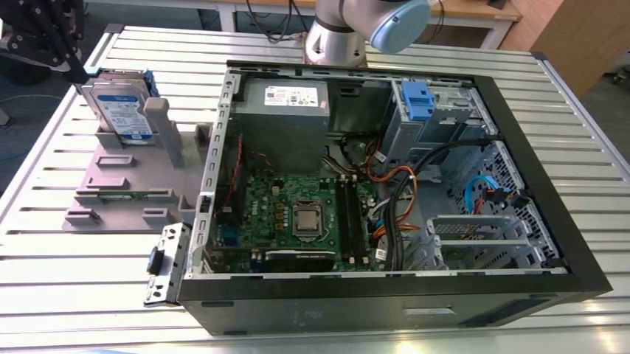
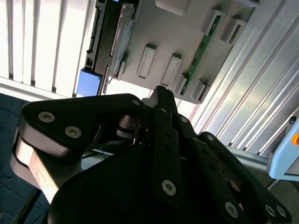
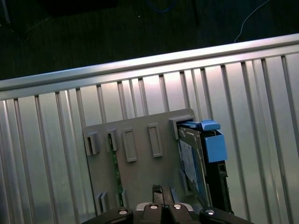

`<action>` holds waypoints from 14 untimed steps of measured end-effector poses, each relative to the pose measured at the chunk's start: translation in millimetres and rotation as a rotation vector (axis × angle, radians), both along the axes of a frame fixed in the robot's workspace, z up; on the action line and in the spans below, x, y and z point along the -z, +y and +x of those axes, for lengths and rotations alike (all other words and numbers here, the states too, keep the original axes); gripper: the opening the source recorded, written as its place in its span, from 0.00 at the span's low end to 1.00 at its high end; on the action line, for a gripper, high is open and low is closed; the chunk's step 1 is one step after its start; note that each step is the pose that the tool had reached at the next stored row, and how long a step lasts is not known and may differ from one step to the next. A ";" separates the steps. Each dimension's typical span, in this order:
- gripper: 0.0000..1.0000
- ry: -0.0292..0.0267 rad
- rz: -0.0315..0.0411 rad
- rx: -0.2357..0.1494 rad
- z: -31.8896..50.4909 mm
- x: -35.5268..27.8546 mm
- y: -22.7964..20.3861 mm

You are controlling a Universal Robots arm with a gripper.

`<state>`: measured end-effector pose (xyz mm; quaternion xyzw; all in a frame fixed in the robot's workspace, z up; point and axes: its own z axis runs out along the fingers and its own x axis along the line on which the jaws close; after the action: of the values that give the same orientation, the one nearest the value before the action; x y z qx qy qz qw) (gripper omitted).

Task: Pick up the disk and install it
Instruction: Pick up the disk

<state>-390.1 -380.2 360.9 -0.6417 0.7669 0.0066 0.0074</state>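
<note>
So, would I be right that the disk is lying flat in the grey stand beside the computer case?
Not quite: the disk stands upright on its edge, not flat, in the grey stand beside the computer case, as the exterior view shows.

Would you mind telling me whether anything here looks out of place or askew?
Nothing much: the disk stands upright in the grey stand. Only a small metal bracket sits outside the open case, at its corner.

Cropped and covered
The exterior view's edge cropped your gripper [image 1: 75,72]; the stand [image 1: 128,177] masked part of the disk [image 1: 123,110].
</note>
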 end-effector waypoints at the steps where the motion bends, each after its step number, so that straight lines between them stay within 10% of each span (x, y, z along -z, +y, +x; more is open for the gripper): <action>1: 0.11 0.0001 0.0000 0.000 0.0 0.0 0.0; 7: 0.17 0.0000 0.0000 0.000 0.0 0.0 0.0; 14: 0.53 0.0000 0.0000 0.000 -0.1 0.0 0.0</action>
<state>-390.2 -380.2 360.9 -0.6418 0.7668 0.0066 0.0074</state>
